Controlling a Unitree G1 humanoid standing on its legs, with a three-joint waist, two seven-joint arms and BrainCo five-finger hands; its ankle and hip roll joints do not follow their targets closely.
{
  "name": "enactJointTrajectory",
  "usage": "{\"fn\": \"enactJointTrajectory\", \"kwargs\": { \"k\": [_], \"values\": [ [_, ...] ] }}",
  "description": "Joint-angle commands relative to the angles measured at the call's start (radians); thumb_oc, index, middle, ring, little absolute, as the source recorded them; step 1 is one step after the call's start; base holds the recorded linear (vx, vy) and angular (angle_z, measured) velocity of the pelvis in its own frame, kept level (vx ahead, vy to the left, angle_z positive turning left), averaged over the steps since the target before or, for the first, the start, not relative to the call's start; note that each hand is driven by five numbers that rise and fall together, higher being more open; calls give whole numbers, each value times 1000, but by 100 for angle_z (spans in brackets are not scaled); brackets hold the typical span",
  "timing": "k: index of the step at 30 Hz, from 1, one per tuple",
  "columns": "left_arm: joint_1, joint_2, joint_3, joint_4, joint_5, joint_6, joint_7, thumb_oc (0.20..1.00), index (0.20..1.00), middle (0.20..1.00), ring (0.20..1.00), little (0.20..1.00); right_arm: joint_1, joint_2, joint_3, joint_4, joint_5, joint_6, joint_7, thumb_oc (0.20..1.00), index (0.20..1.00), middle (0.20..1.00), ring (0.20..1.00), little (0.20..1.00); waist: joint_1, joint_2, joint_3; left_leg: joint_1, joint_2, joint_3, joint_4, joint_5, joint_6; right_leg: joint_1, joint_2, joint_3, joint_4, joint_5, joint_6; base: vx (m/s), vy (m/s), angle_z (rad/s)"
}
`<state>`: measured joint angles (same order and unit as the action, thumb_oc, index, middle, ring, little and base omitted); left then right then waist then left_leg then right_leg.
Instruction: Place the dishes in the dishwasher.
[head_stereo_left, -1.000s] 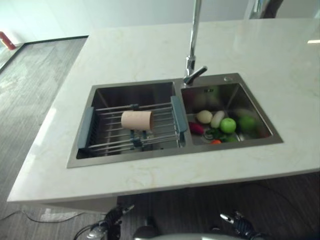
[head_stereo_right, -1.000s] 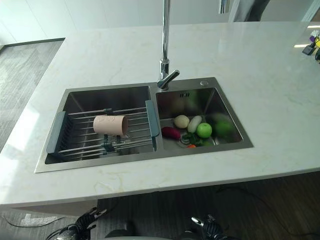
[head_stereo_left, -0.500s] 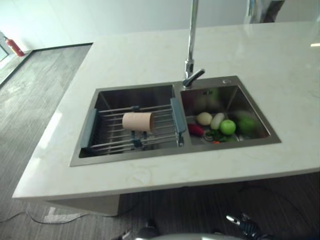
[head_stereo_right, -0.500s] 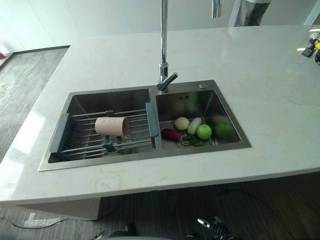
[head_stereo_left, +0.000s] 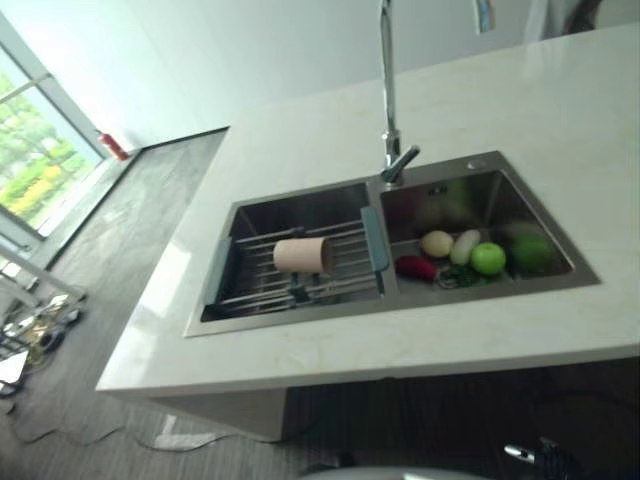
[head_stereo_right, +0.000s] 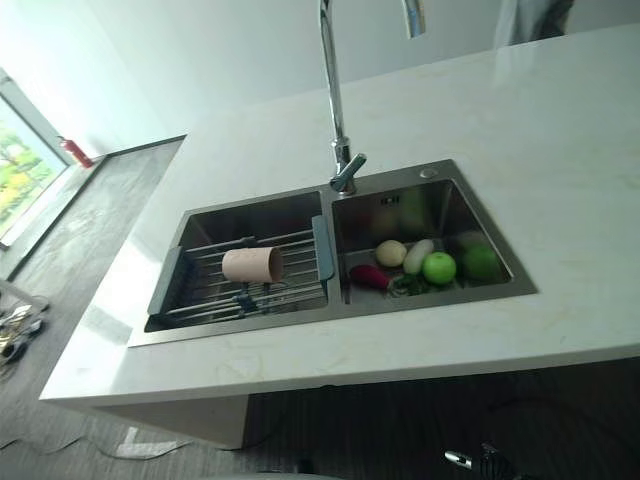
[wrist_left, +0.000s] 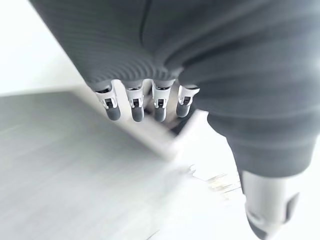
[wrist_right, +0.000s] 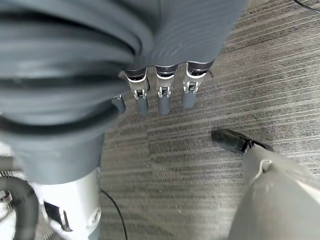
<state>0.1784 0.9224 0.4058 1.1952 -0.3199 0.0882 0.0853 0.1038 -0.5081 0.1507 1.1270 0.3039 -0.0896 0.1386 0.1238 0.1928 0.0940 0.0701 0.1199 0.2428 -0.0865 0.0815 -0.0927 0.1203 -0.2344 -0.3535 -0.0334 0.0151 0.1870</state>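
A beige cup (head_stereo_left: 302, 255) lies on its side on a wire rack (head_stereo_left: 374, 240) with blue ends, which spans the left basin of a steel double sink (head_stereo_left: 300, 203). My left hand (wrist_left: 136, 105) hangs open with straight fingers and holds nothing; pale floor and a counter edge show past it. Over dark striped floor, my right hand (wrist_right: 165, 97) is also open and empty, its thumb (wrist_right: 229, 140) spread apart. My right hand is below the counter and my left is raised, both well away from the cup. Silver fingertips (head_stereo_right: 465, 460) of the right hand peek in at the bottom of the head view.
The right basin holds a green apple (head_stereo_left: 488, 258), a red vegetable (head_stereo_left: 414, 266) and other produce. A tall faucet (head_stereo_left: 388, 90) rises behind the sink divider. The pale stone counter (head_stereo_left: 330, 340) ends at the left, with grey floor and a window (head_stereo_left: 35, 150) beyond.
The whole picture has shifted and tilted, so the camera has moved; a window has come into view at the left. The cup and produce lie where they were. The left hand's fingertips have left the lower edge.
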Motion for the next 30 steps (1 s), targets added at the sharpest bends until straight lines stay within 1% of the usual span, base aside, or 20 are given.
{"fn": "enactJointTrajectory", "kwargs": {
  "k": [1, 2, 3, 4, 5, 6, 8, 9, 10, 11, 12, 14, 15, 16, 17, 21, 25, 30],
  "values": [
    [-89, 150, 76, -269, 161, -42, 39, 1000, 1000, 1000, 1000, 1000, -45, 106, 8, -70, 83, -16, -32, 1000, 1000, 1000, 1000, 1000, 21, -73, 85, 2, 47, -86, 25, -54, -3, -13, -39, -6, 123, -110, 20, -6, -80, 22],
    [-90, 164, 79, -308, 152, -29, 38, 1000, 1000, 1000, 1000, 1000, -41, 108, 9, -74, 86, -16, -35, 1000, 1000, 1000, 1000, 1000, 22, -73, 85, 3, 48, -85, 23, -53, -3, -13, -39, -6, 123, -111, 20, -1, -82, 20],
    [-99, 210, 88, -412, 138, -56, 39, 1000, 1000, 1000, 1000, 1000, -28, 115, 9, -83, 98, -19, -44, 1000, 1000, 1000, 1000, 1000, 22, -74, 85, 5, 49, -83, 21, -54, -5, -12, -36, -6, 123, -112, 20, 15, -78, 11],
    [-117, 273, 90, -556, 123, -74, 34, 1000, 1000, 1000, 1000, 1000, -14, 119, 6, -93, 114, -16, -49, 1000, 1000, 1000, 1000, 1000, 20, -77, 81, 10, 50, -77, 19, -56, -7, -10, -32, -5, 120, -111, 20, 21, -78, 4],
    [-123, 282, 90, -580, 123, -93, 28, 1000, 1000, 1000, 1000, 1000, -11, 120, 5, -94, 117, -15, -50, 1000, 1000, 1000, 1000, 1000, 19, -77, 80, 11, 50, -75, 19, -57, -8, -9, -31, -5, 119, -111, 20, 54, -81, 0],
    [-162, 310, 66, -719, 96, -131, -8, 1000, 1000, 1000, 1000, 1000, 3, 125, -2, -98, 114, -16, -46, 1000, 1000, 1000, 1000, 1000, 6, -82, 74, 14, 51, -64, 16, -58, -8, -12, -27, 1, 115, -107, 20, 63, -52, -5],
    [-209, 302, 24, -841, 89, -120, -50, 1000, 1000, 1000, 1000, 1000, 14, 132, -9, -92, 108, -23, -43, 1000, 1000, 1000, 1000, 1000, -7, -87, 73, 25, 51, -51, 15, -67, -8, -7, -25, 7, 115, -110, 22, 94, -53, -10],
    [-263, 258, -51, -961, 105, -123, -118, 1000, 1000, 1000, 1000, 1000, 22, 145, -20, -73, 108, -38, -42, 1000, 1000, 1000, 1000, 1000, -22, -93, 66, 31, 50, -36, 13, -71, -6, -10, -23, 15, 108, -103, 23, 107, -47, -12],
    [-284, 245, -85, -1000, 128, -103, -123, 1000, 1000, 1000, 1000, 1000, 24, 148, -26, -64, 103, -44, -38, 1000, 1000, 1000, 1000, 1000, -30, -95, 64, 32, 51, -29, 12, -73, -6, -12, -23, 19, 106, -100, 25, 108, -36, -14],
    [-301, 232, -114, -1025, 158, -89, -130, 1000, 1000, 1000, 1000, 1000, 25, 149, -29, -57, 95, -48, -33, 1000, 1000, 1000, 1000, 1000, -41, -98, 64, 34, 51, -23, 12, -75, -5, -14, -23, 22, 105, -98, 26, 48, -5, -21],
    [-309, 228, -123, -1029, 160, -88, -131, 1000, 1000, 1000, 1000, 1000, 26, 150, -32, -55, 94, -48, -33, 1000, 1000, 1000, 1000, 1000, -39, -98, 64, 34, 50, -21, 12, -75, -5, -15, -23, 24, 104, -98, 27, 57, 1, -26],
    [-353, 202, -202, -1055, 206, -64, -150, 1000, 1000, 1000, 1000, 1000, 33, 150, -40, -42, 81, -55, -28, 1000, 1000, 1000, 1000, 1000, -68, -102, 65, 40, 50, 2, 10, -79, -4, -22, -25, 34, 100, -90, 32, 66, 6, -32],
    [-371, 199, -223, -1056, 213, -59, -157, 1000, 1000, 1000, 1000, 1000, 36, 149, -44, -38, 79, -56, -25, 1000, 1000, 1000, 1000, 1000, -68, -102, 66, 42, 50, 8, 10, -80, -3, -24, -26, 37, 99, -88, 34, 63, 11, -32],
    [-386, 194, -255, -1057, 224, -53, -165, 1000, 1000, 1000, 1000, 1000, 42, 146, -45, -39, 75, -56, -24, 1000, 1000, 1000, 1000, 1000, -80, -103, 67, 43, 50, 19, 9, -81, -3, -27, -29, 41, 98, -84, 36, 69, 21, -49],
    [-418, 185, -315, -1057, 240, -40, -169, 1000, 1000, 1000, 1000, 1000, 53, 141, -48, -38, 67, -57, -24, 1000, 1000, 1000, 1000, 1000, -100, -105, 73, 44, 49, 38, 10, -83, -3, -36, -33, 49, 94, -74, 41, 63, 22, -44],
    [-452, 169, -398, -1047, 276, -29, -168, 1000, 1000, 1000, 1000, 1000, 72, 126, -62, -38, 66, -66, -20, 1000, 1000, 1000, 1000, 1000, -129, -107, 92, 40, 48, 66, 13, -87, -2, -56, -46, 60, 90, -55, 51, 27, 21, -30],
    [-466, 157, -442, -1035, 310, -30, -157, 1000, 1000, 1000, 1000, 1000, 80, 113, -68, -41, 68, -72, -17, 1000, 1000, 1000, 1000, 1000, -145, -108, 109, 31, 46, 81, 16, -86, -3, -74, -56, 65, 85, -41, 56, -5, 19, -16],
    [-485, 153, -511, -1043, 399, -30, -186, 1000, 1000, 1000, 1000, 1000, 78, 84, -84, -48, 84, -82, 3, 1000, 1000, 1000, 1000, 1000, -165, -104, 145, 12, 44, 93, 24, -83, -5, -99, -69, 69, 81, -23, 63, -8, 30, -10]
  ]
}}
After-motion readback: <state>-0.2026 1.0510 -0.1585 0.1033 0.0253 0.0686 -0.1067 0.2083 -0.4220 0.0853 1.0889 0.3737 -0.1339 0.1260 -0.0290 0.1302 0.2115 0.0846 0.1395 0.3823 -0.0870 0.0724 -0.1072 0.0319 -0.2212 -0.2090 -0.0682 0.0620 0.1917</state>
